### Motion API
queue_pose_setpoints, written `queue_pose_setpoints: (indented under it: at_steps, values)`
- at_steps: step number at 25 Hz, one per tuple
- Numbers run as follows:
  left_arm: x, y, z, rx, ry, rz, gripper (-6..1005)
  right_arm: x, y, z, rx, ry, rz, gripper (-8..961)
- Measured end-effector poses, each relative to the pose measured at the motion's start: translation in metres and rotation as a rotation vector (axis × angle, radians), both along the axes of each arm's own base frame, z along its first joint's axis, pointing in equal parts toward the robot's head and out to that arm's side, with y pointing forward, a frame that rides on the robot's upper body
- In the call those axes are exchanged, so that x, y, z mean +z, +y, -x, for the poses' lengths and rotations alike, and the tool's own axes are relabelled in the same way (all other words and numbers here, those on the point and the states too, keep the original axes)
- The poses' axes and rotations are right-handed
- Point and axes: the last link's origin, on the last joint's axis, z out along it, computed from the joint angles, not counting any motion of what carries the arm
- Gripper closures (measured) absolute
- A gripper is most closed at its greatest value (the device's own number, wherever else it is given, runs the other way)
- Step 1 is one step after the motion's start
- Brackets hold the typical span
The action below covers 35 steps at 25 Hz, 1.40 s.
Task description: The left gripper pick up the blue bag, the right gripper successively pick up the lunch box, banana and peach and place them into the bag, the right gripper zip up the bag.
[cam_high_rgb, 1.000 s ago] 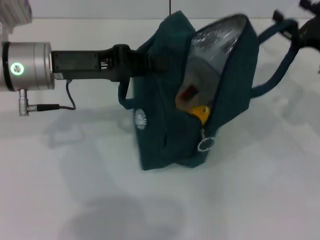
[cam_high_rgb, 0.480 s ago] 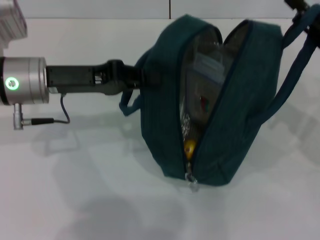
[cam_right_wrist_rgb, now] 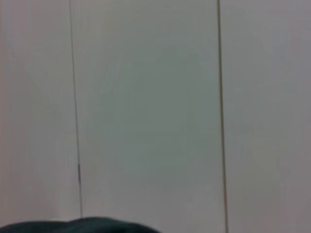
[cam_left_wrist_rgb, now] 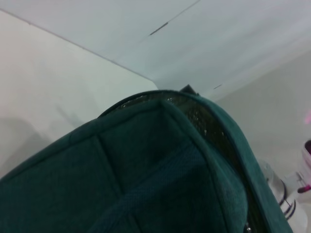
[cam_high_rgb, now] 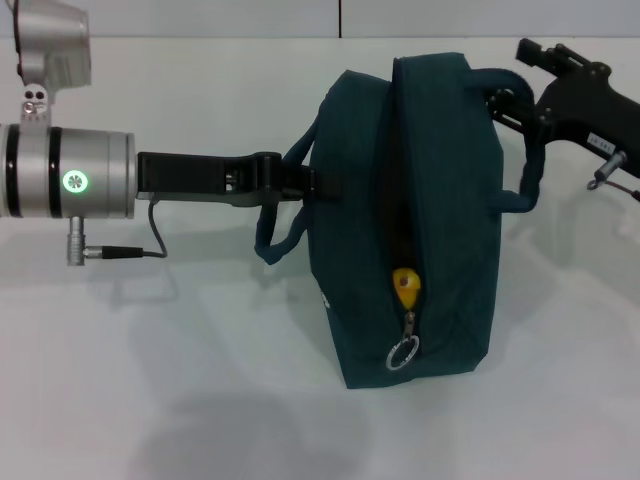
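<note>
My dark teal cloth bag (cam_high_rgb: 430, 200) looks soft, matt and a bit rough. Its shiny silver lining (cam_left_wrist_rgb: 194, 114) crinkles like foil. The round zip ring (cam_high_rgb: 402, 355) is bright metal. My left arm's silver metal cuff (cam_high_rgb: 70, 185) is smooth and glossy. The white table top (cam_high_rgb: 180, 380) is smooth and matt.

Bright even light, soft shadows on table (cam_high_rgb: 200, 400) (wrist views blurred)

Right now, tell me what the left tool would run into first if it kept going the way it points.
The left tool points toward the robot's right, at the blue bag. Its tip is already at the bag's near handle, so it would probably press into the bag's side wall first.
</note>
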Motion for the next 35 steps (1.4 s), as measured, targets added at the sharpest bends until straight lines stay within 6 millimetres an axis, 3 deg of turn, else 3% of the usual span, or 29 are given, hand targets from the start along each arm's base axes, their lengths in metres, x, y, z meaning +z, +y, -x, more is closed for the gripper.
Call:
queue_pose_setpoints:
  at_steps: [4, 14, 19, 23, 29, 35]
  values:
    - [0.003, 0.002, 0.001, 0.002, -0.004, -0.016, 946, 0.003, -0.013, 0.004, 0.065, 0.050, 0.036, 231]
    - [0.018, 0.005, -0.001, 0.020, -0.086, -0.064, 946, 0.050, -0.049, -0.002, 0.196, 0.225, 0.066, 232]
    - [0.019, 0.005, 0.000, 0.026, -0.092, -0.065, 946, 0.057, -0.074, 0.008, 0.356, 0.255, 0.164, 232]
    - [0.019, 0.005, 0.000, 0.028, -0.090, -0.068, 946, 0.045, -0.091, 0.024, 0.505, 0.192, 0.467, 232]
    - [0.018, 0.005, 0.000, 0.034, -0.092, -0.068, 946, 0.016, -0.096, 0.032, 0.517, 0.033, 0.797, 232]
    - [0.015, 0.004, 0.000, 0.040, -0.097, -0.061, 946, -0.014, -0.092, 0.040, 0.466, -0.073, 0.921, 233]
